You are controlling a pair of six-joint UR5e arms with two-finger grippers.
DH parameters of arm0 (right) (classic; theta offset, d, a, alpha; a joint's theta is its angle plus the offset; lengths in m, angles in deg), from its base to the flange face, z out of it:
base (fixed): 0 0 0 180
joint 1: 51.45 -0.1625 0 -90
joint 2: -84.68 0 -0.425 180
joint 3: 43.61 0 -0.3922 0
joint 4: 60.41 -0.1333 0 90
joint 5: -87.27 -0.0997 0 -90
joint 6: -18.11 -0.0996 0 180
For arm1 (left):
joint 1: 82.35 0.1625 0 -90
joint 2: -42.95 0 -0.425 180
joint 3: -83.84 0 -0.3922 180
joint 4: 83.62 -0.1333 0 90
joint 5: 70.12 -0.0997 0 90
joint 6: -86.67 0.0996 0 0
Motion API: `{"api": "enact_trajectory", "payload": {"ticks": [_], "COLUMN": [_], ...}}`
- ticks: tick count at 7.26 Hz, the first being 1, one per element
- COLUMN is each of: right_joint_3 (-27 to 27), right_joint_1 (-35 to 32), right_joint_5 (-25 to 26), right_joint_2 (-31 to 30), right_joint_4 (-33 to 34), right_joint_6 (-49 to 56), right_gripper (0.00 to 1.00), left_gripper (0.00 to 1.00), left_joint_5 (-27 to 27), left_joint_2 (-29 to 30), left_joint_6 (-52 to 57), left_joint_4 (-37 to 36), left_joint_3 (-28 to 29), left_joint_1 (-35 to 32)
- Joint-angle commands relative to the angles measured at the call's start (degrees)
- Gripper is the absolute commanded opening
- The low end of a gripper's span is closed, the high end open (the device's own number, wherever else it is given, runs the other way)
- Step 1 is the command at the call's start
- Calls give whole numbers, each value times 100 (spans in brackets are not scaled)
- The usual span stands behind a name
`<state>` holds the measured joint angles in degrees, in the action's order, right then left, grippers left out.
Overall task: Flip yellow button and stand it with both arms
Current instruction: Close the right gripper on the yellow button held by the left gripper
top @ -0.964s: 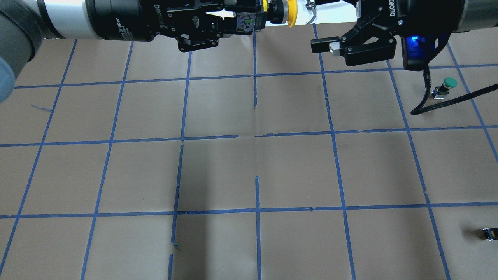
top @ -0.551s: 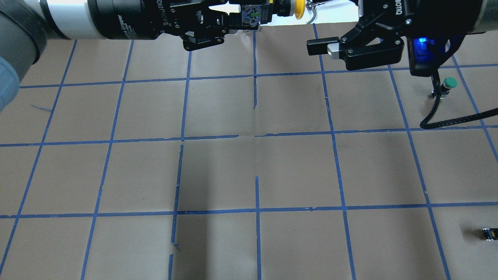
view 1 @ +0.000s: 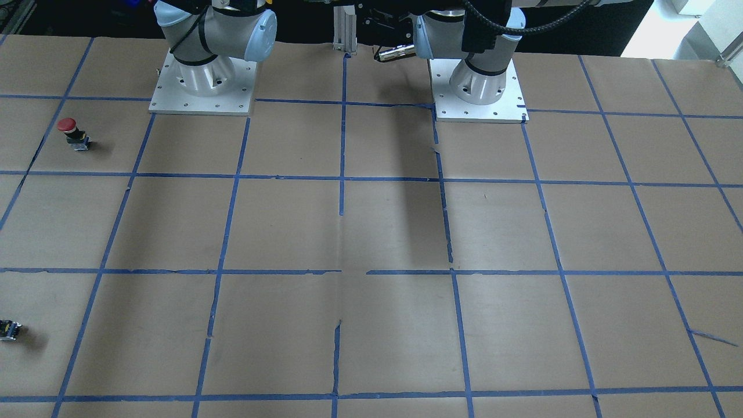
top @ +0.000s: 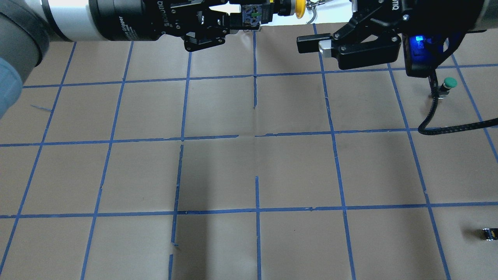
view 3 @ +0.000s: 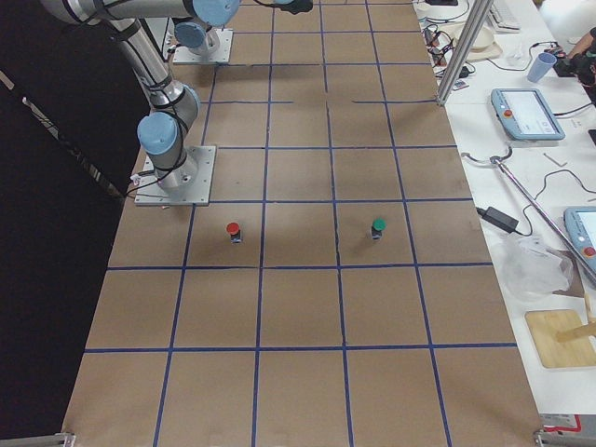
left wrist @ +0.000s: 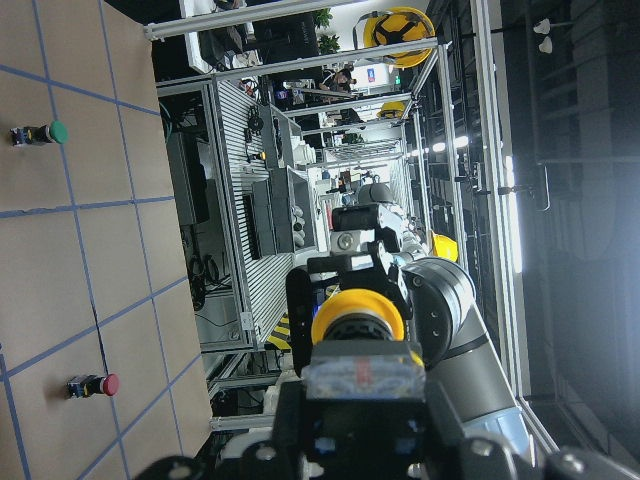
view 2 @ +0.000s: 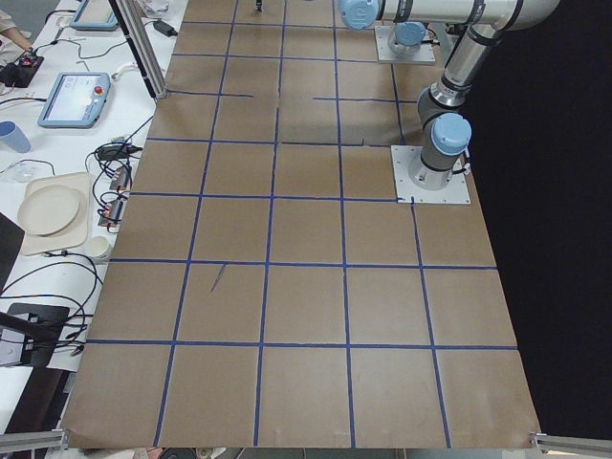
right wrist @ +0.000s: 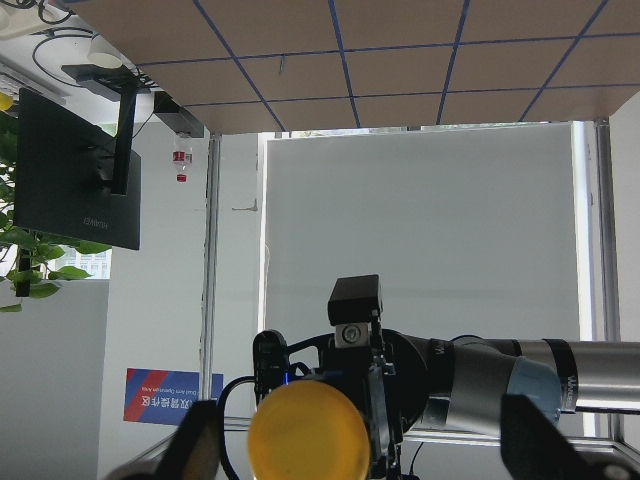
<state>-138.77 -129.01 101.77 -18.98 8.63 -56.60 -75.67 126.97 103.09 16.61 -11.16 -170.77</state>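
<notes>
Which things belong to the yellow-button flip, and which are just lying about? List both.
Job: yellow button, clamped in the left pincer; open right pincer facing it.
Lying about: green button, red button.

A table [view 1: 290, 226] covered in brown paper, marked into squares by blue tape [view 1: 290, 177], fills most views. Along one long edge runs a white bench [view 2: 57, 143] with cables, pale plates [view 2: 50, 210] and a tablet-like controller [view 2: 75, 98]. Elsewhere stand metal racks [left wrist: 250, 200], a black monitor [right wrist: 70, 170], a leafy green plant [right wrist: 25, 270] and a large, pale grey panel [right wrist: 420, 250] framed in white.
</notes>
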Motion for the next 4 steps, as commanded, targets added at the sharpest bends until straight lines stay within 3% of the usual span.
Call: {"api": "enact_trajectory", "payload": {"ticks": [1, 4], "right_joint_3": [-12, -20], "right_joint_1": [-13, -22], "right_joint_5": [-27, -317], "right_joint_2": [99, 82], "right_joint_4": [188, 171], "right_joint_6": [-8, -131], "right_gripper": [99, 99], "left_gripper": [8, 8], "left_joint_5": [1, 79], "left_joint_2": [0, 0], "left_joint_6": [2, 19], "left_joint_4": [-3, -12], "left_joint_3": [-18, -27], "left_joint_1": [0, 0]}}
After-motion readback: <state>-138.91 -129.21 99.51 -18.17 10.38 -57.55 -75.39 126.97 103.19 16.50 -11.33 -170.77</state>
